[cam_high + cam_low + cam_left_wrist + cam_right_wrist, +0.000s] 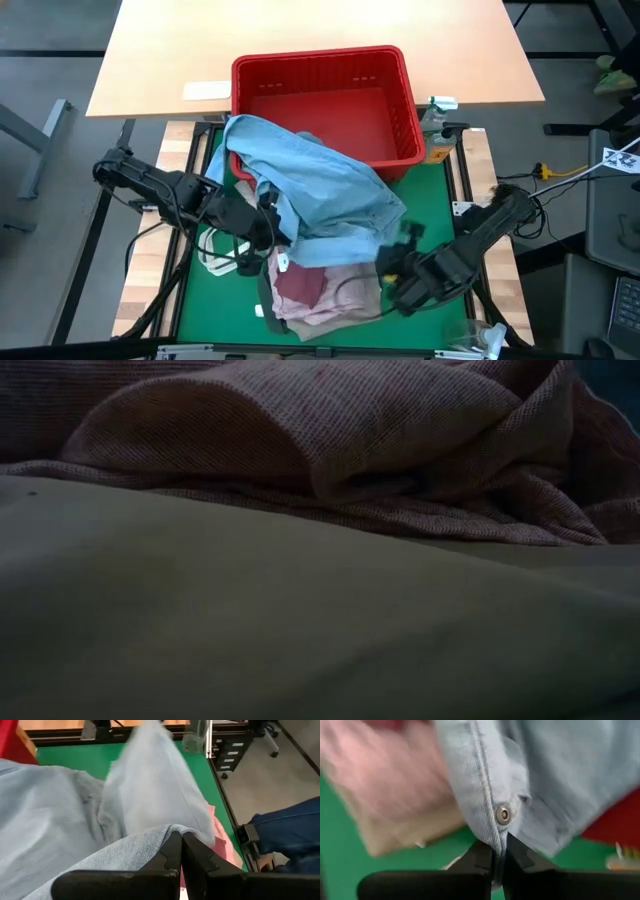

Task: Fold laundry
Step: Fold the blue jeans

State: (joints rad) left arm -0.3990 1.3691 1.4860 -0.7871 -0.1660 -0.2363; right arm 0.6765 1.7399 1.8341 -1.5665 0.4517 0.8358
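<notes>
We find the left arm reaching in from the table's left edge, held high over the green mat [435,200], its left gripper [268,222] at the left side of the light blue denim jeans [320,185]. In the left wrist view its jaws are clenched on a fold of the denim [140,847], the two fingers [172,852] pressed together with cloth between them.

The jeans are held up over the middle of the mat, their far end draped over the front wall of the red plastic basket [330,70]. Just below them we see the mottled pink top [310,290] bunched at the near edge, lying over a beige garment [330,318] that is mostly hidden.

The right arm comes in from the right edge, angled down toward the centre, and the right gripper [392,262] sits at the jeans' right lower edge. In the right wrist view its jaws grasp the waistband seam [485,820] just below a metal rivet button [503,814].

The low view is filled by dim cloth close to the lens, a knit fabric [330,430] over a smooth pale surface; we cannot make out either gripper there.
</notes>
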